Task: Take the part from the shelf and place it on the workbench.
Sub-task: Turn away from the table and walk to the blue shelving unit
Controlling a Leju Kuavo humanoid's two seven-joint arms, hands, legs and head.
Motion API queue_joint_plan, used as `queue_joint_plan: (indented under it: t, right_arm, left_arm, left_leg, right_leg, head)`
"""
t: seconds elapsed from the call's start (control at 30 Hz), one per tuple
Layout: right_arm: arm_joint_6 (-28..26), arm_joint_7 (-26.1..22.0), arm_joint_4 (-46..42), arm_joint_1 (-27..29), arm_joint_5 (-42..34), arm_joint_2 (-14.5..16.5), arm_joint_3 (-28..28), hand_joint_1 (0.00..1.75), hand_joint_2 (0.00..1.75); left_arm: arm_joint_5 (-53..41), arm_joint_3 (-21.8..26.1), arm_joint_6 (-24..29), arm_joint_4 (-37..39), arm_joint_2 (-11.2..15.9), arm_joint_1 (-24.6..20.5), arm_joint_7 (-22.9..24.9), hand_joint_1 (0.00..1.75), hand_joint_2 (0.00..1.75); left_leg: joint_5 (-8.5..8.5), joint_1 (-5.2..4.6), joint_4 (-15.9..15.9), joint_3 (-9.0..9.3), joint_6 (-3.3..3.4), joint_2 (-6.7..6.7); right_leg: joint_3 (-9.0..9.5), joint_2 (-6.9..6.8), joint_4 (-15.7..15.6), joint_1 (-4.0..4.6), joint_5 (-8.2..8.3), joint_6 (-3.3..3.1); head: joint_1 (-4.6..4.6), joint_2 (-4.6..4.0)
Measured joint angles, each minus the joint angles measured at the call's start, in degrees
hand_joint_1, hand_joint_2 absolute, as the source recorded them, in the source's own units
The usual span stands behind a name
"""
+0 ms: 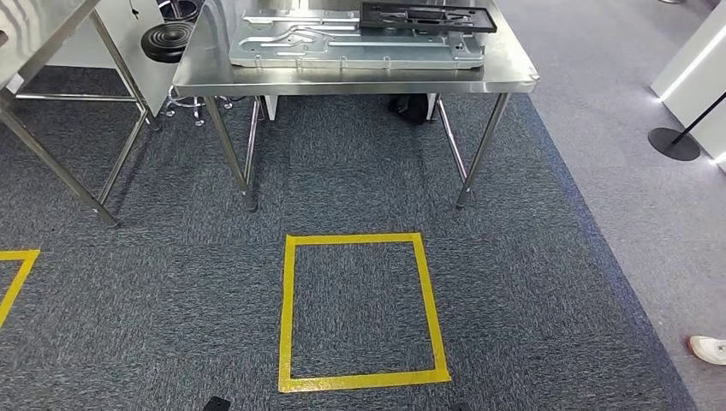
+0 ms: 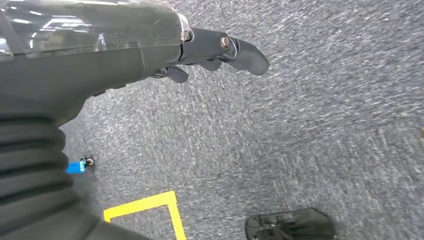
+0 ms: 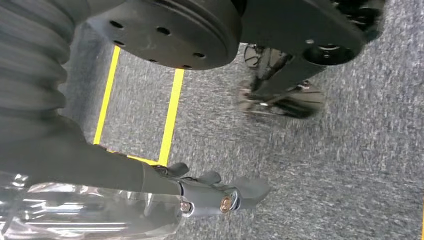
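Observation:
A black frame-shaped part (image 1: 428, 17) lies on a large silver metal plate (image 1: 355, 43) on the steel workbench (image 1: 505, 75), at the top of the head view. Both arms hang down over the grey carpet. In the left wrist view my left hand (image 2: 220, 50) has its dark fingers stretched out and holds nothing. In the right wrist view my right hand (image 3: 215, 192) is likewise stretched out and empty.
A yellow tape square (image 1: 287, 308) marks the carpet in front of the workbench, with another tape corner (image 1: 17, 278) at the left. A second steel table (image 1: 34, 26) stands at the far left beside a black stool base (image 1: 167, 38). A stanchion base (image 1: 674, 144) and a person's white shoe (image 1: 709, 348) are on the right.

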Motion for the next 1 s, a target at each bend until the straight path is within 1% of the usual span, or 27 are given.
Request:
queue_joint_plan:
  t: [0.03,0.07,0.1,0.13,0.17,0.2,0.23,0.3,0.33,0.37,0.4,0.43,0.47,0.5,0.53,0.57,0.6,0.63,0.67,0.7,0.73,0.8,0.87,0.93,1.0]
  right_arm:
    - [0.01,0.03,0.0,0.01,0.02,0.0,0.0,0.0,1.75]
    - [0.01,0.06,-0.01,0.01,0.05,0.0,0.0,0.0,1.75]
    - [0.0,0.09,-0.01,0.01,0.09,-0.01,0.0,0.0,1.75]
    - [-0.01,0.12,-0.02,-0.02,0.13,-0.11,0.01,0.0,1.75]
    - [-0.02,0.13,-0.02,-0.07,0.15,-0.19,0.02,0.0,1.75]
    - [-0.03,0.13,-0.02,-0.12,0.15,-0.26,0.04,0.0,1.75]
    - [-0.03,0.13,-0.02,-0.12,0.15,-0.33,0.06,0.0,1.75]
    - [-0.02,0.15,-0.02,-0.04,0.15,-0.29,0.09,0.0,1.75]
    - [-0.01,0.16,-0.02,-0.03,0.15,-0.27,0.1,0.0,1.75]
    - [-0.01,0.17,-0.02,-0.06,0.15,-0.26,0.12,0.0,1.75]
    - [-0.01,0.17,-0.02,-0.09,0.15,-0.24,0.14,0.0,1.75]
    - [-0.02,0.17,-0.02,-0.12,0.15,-0.24,0.15,0.0,1.75]
    - [-0.02,0.18,-0.02,-0.12,0.15,-0.24,0.16,0.0,1.75]
    - [-0.02,0.18,-0.02,-0.1,0.15,-0.24,0.17,0.0,1.75]
    - [-0.01,0.18,-0.02,-0.07,0.16,-0.22,0.18,0.0,1.75]
    - [-0.01,0.19,-0.01,-0.05,0.16,-0.19,0.19,0.0,1.75]
    - [0.0,0.18,-0.01,-0.04,0.16,-0.15,0.22,0.0,1.75]
    - [0.01,0.17,0.0,-0.06,0.16,-0.11,0.26,0.0,1.75]
    - [0.01,0.18,0.0,-0.1,0.15,-0.09,0.32,0.0,1.75]
    - [0.01,0.18,0.0,-0.14,0.15,-0.09,0.37,0.0,1.75]
    - [0.01,0.19,0.0,-0.17,0.15,-0.09,0.4,0.0,1.75]
    - [0.0,0.19,0.0,-0.17,0.15,-0.09,0.43,0.0,1.75]
    - [-0.01,0.19,0.0,-0.14,0.15,-0.1,0.44,0.0,1.75]
    - [-0.02,0.19,0.0,-0.14,0.15,-0.11,0.44,0.0,1.75]
    - [-0.02,0.19,0.0,-0.14,0.15,-0.11,0.44,0.0,1.75]
  left_arm:
    - [0.0,0.01,0.01,-0.01,0.0,0.01,0.02,0.0,1.75]
    - [0.0,0.01,0.01,-0.01,-0.02,0.01,0.03,0.0,1.75]
    - [0.0,0.01,0.01,-0.01,-0.05,0.01,0.04,0.0,1.75]
    - [0.0,0.01,0.01,-0.01,-0.13,0.01,0.05,0.0,1.75]
    - [0.0,0.01,0.02,0.0,-0.19,-0.03,0.05,0.0,1.75]
    - [0.0,0.01,0.03,0.01,-0.25,-0.06,0.06,0.0,1.75]
    - [0.0,0.01,0.04,0.01,-0.31,-0.1,0.06,0.0,1.75]
    - [0.0,0.01,0.06,0.01,-0.34,-0.14,0.06,0.0,1.75]
    - [0.0,0.01,0.08,0.01,-0.34,-0.15,0.06,0.0,1.75]
    - [0.0,0.01,0.08,0.01,-0.33,-0.15,0.06,0.0,1.75]
    - [0.0,0.01,0.09,0.01,-0.31,-0.14,0.06,0.0,1.75]
    - [0.0,0.01,0.09,0.01,-0.3,-0.1,0.07,0.0,1.75]
    - [0.0,0.01,0.09,0.01,-0.29,-0.03,0.07,0.0,1.75]
    - [0.0,0.01,0.09,0.01,-0.28,0.06,0.07,0.0,1.75]
    - [0.0,0.01,0.09,0.01,-0.27,0.12,0.07,0.0,1.75]
    - [0.0,0.01,0.09,0.01,-0.25,0.14,0.07,0.0,1.75]
    - [0.0,0.01,0.09,0.01,-0.22,0.12,0.07,0.0,1.75]
    - [0.0,0.01,0.08,0.01,-0.19,0.05,0.07,0.0,1.75]
    - [0.0,0.01,0.08,0.01,-0.17,0.0,0.07,0.0,1.75]
    - [0.0,0.01,0.07,0.01,-0.16,-0.02,0.07,0.0,1.75]
    - [0.0,0.02,0.07,0.01,-0.16,0.0,0.07,0.0,1.75]
    - [0.0,0.04,0.08,0.01,-0.14,0.07,0.07,0.0,1.75]
    - [0.0,0.05,0.09,0.01,-0.13,0.0,0.07,0.0,1.75]
    - [0.0,0.05,0.09,0.01,-0.14,-0.07,0.07,0.0,1.75]
    - [0.0,0.05,0.09,0.01,-0.14,-0.08,0.07,0.0,1.75]
  left_leg:
    - [0.1,-0.08,0.08,-0.17,-0.01,-0.01]
    - [0.15,-0.17,0.13,-0.2,-0.03,-0.05]
    - [0.19,-0.23,0.14,-0.17,-0.06,-0.08]
    - [0.22,-0.39,0.18,-0.17,-0.17,-0.1]
    - [0.28,-0.5,0.24,-0.27,-0.34,-0.08]
    - [0.35,-0.55,0.29,-0.42,-0.56,-0.04]
    - [0.45,-0.61,0.3,-0.56,-0.84,0.01]
    - [0.43,-0.62,0.36,-0.71,-1.44,0.02]
    - [-0.2,-0.65,1.09,-1.04,-1.7,-0.04]
    - [-1.51,-0.63,3.03,-1.89,-1.98,-0.12]
    - [-3.42,-0.49,6.26,-3.32,-2.21,-0.2]
    - [-5.47,-0.35,10.32,-5.15,-2.46,-0.23]
    - [-7.03,-0.18,14.2,-6.9,-2.7,-0.24]
    - [-7.57,-0.01,16.56,-7.98,-2.91,-0.23]
    - [-6.93,0.14,16.7,-8.01,-3.08,-0.23]
    - [-5.24,0.28,14.41,-6.87,-3.2,-0.22]
    - [-3.08,0.43,10.47,-4.9,-3.27,-0.21]
    - [-1.62,0.44,6.5,-2.97,-3.24,-0.23]
    - [-0.66,0.44,3.49,-1.57,-2.99,-0.29]
    - [-0.38,0.39,1.88,-0.91,-2.7,-0.36]
    - [-0.56,0.24,1.53,-0.91,-2.32,-0.44]
    - [-0.15,0.22,1.42,-1.15,-1.5,-0.46]
    - [0.28,0.36,1.16,-1.25,-0.79,-0.43]
    - [0.44,0.42,1.08,-1.29,-0.56,-0.41]
    - [0.45,0.42,1.08,-1.31,-0.53,-0.41]
  right_leg:
    - [0.81,0.01,-0.6,0.01,0.71,-0.11]
    - [2.75,0.03,-3.58,0.08,2.33,-0.4]
    - [5.33,0.06,-7.97,0.22,4.28,-0.88]
    - [7.72,0.07,-12.23,0.41,5.65,-1.46]
    - [9.31,0.05,-15.39,0.6,6.49,-1.93]
    - [10.06,0.05,-17.13,0.75,6.76,-2.28]
    - [10.12,0.04,-17.64,0.84,6.64,-2.44]
    - [10.05,0.01,-18.29,0.63,7.09,-2.78]
    - [10.13,-0.04,-18.73,0.43,7.4,-3.04]
    - [10.19,-0.11,-19.16,0.21,7.7,-3.28]
    - [10.17,-0.17,-19.34,0.11,7.89,-3.42]
    - [10.0,-0.18,-19.3,0.08,7.95,-3.53]
    - [9.79,-0.19,-19.13,0.1,7.96,-3.54]
    - [9.61,-0.19,-18.91,0.11,7.95,-3.53]
    - [9.45,-0.17,-18.66,0.1,7.92,-3.47]
    - [9.34,-0.13,-18.37,0.06,7.84,-3.36]
    - [9.26,-0.07,-18.02,0.01,7.71,-3.17]
    - [9.13,-0.02,-17.62,0.07,7.52,-2.88]
    - [8.97,0.03,-17.24,0.14,7.38,-2.56]
    - [8.78,0.07,-16.97,0.24,7.3,-2.25]
    - [8.61,0.09,-16.84,0.3,7.34,-1.92]
    - [8.4,0.12,-16.71,0.15,7.43,-1.32]
    - [7.94,0.13,-15.66,0.01,6.49,-0.82]
    - [7.55,0.14,-14.74,-0.03,5.62,-0.64]
    - [7.45,0.14,-14.53,-0.03,5.44,-0.62]
  head:
    - [0.0,-0.01]
    - [0.0,-0.01]
    - [0.0,0.0]
    - [0.0,0.0]
    - [0.0,0.01]
    - [0.0,0.01]
    - [0.0,0.0]
    - [0.0,0.0]
    - [0.0,0.0]
    - [0.0,0.01]
    - [0.0,0.01]
    - [0.0,0.01]
    - [-0.01,0.01]
    - [-0.01,0.0]
    - [-0.01,0.0]
    - [-0.01,0.0]
    - [0.0,0.0]
    - [0.0,0.0]
    - [0.0,0.0]
    - [0.0,0.0]
    - [0.0,0.0]
    - [0.0,0.01]
    - [0.0,0.01]
    - [0.0,0.01]
    - [0.0,0.01]
